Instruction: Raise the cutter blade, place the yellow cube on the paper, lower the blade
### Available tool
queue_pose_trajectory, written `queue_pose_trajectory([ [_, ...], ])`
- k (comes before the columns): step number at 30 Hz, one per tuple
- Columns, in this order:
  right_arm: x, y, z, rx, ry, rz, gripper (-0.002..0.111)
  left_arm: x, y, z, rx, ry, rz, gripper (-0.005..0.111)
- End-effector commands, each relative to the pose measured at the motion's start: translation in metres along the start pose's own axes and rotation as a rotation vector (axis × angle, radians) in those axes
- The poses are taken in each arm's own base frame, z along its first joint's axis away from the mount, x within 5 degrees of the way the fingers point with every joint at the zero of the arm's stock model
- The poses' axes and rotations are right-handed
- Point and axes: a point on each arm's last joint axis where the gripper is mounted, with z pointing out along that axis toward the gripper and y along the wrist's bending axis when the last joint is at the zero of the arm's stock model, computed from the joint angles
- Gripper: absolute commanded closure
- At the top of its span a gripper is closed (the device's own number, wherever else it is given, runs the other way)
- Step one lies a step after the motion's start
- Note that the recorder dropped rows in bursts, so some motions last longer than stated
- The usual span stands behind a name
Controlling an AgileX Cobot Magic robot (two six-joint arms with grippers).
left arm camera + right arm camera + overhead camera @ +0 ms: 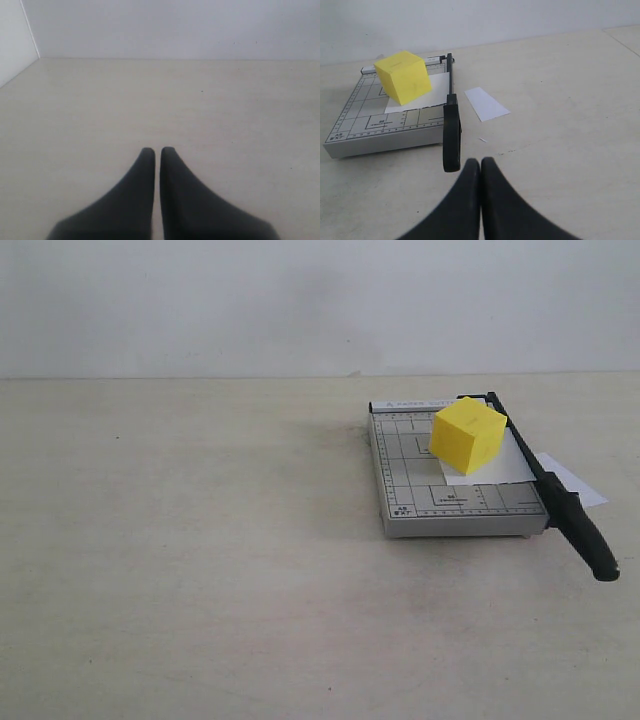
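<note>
Exterior view: a pale beige table (200, 540) with a matt, faintly mottled top fills most of the picture, and a plain white wall (300, 300) rises behind its far edge. A grey gridded board (410, 490) sits on the right part of the table. The paper (495, 470) lies on the board against its right edge, and the cube (467, 434) stands on the paper, turned with one corner toward the camera. The blade (560, 500) lies down along the board's right edge, with its thick handle reaching past the front edge over the table. A white strip (585, 490) lies flat on the table just beside the blade, on the side away from the board. No arm shows in this view.

In the left wrist view the left gripper (157, 150) hangs over bare table with its jaws together but for a thin slit. Two white walls meet in a corner beyond it.

In the right wrist view the right gripper (480, 161) has its jaws closed on nothing, near the blade's handle end but not touching it.
</note>
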Motion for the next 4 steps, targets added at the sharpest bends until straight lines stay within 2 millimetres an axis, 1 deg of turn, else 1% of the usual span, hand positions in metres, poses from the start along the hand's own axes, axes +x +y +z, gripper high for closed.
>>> queue_pose_trajectory([
  [1,-0.0008,-0.0002,-0.0005,0.003,-0.011,-0.004,0.108,0.0008,-0.0004,-0.0002,0.005,-0.002,-0.010,0.102],
  [4,-0.0008,-0.0002,-0.0005,0.003,-0.011,-0.004,0.108,0.0008,-0.0004,-0.0002,0.005,-0.002,-0.010,0.102],
])
